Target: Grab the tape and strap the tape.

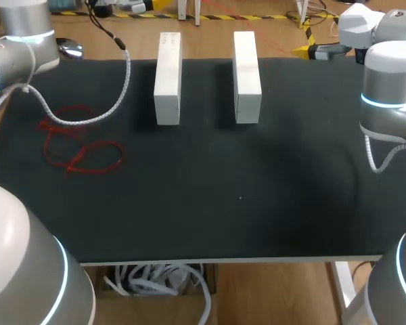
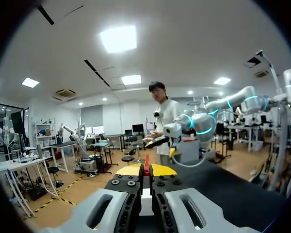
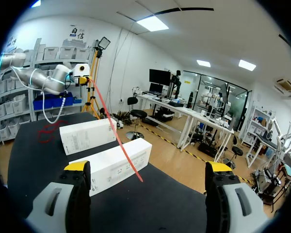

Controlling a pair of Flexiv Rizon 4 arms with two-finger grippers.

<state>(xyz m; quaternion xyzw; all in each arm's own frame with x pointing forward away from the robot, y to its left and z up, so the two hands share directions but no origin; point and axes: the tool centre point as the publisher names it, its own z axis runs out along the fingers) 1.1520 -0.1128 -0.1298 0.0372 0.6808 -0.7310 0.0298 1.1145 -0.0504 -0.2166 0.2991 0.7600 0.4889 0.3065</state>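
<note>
Left wrist view: fingers (image 2: pixel 131 170) of the left gripper (image 2: pixel 146 170) narrow, yellow tips almost meeting; a red strip (image 2: pixel 146 160) pinched upright between them, touched from both sides; black table (image 2: pixel 233 194) ahead and to one side; right arm (image 2: pixel 203 124) across the table, raised above its surface.

Right wrist view: fingers (image 3: pixel 77 166) of the right gripper (image 3: pixel 148 167) spread wide, nothing between them; two white boxes on the table ahead, one nearer (image 3: pixel 111 165) and one farther (image 3: pixel 85 136), lying long side down, side by side with a gap between; tangle of red tape (image 3: pixel 51 132) flat on the table beyond the boxes; left arm (image 3: pixel 43 80) raised above that tangle; the red strip runs from the left gripper as a long, nearly straight line, crossing in front of both boxes in this view, its free end over the nearer box's corner.

Head view: white boxes parallel on the far half of the table, apart from each other; tangle of red tape on the table's left side, well apart from the boxes; white coiled cable (image 1: pixel 118 95) of the left arm draped just beside the tangle; left arm at the far left corner, its gripper partly in view at the top edge; right arm at the right edge, the right gripper at the far right corner, wide of the boxes.
</note>
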